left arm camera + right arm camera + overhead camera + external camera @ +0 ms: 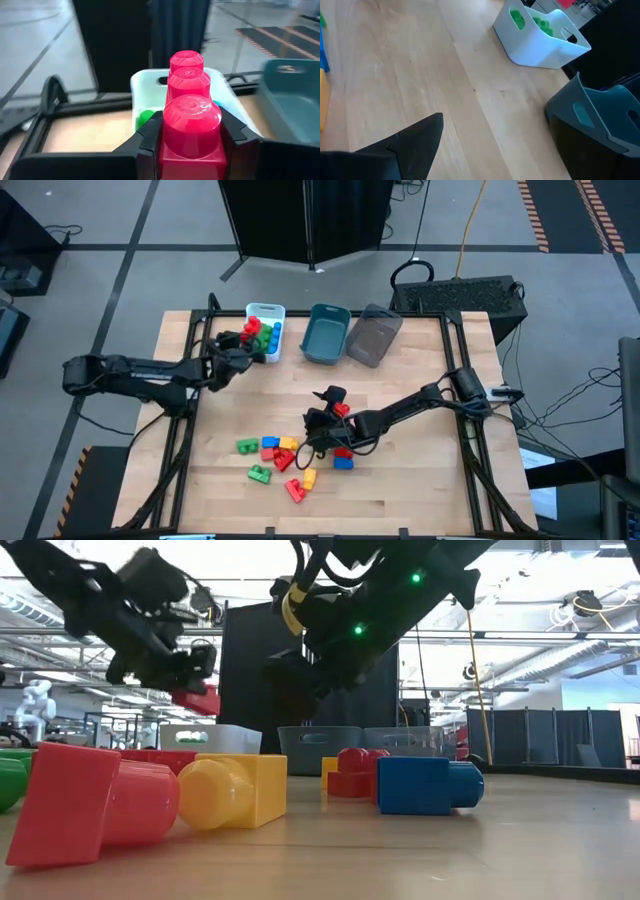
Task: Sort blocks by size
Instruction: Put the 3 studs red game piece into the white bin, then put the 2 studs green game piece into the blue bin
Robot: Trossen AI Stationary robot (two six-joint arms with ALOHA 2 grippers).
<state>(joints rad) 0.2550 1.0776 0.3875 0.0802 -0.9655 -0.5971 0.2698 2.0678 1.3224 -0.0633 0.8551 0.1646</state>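
Though hidden overhead: three-stud red block [191, 112] (gripped)

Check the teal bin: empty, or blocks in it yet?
Empty, as far as shown. The high view shows only the bare floor of the teal bin; the blue and green blocks lie in the white bin.

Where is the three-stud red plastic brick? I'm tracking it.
The three-stud red plastic brick sits clamped in the left gripper, beside the white bin, high view's left.

We're seeing two dark, near-black jointed arms w/ matte housings. The right arm [400, 590] is showing small green indicator lights & a yellow band by one joint. The left gripper's fingers [145, 145] are looking black, angular & chunky.
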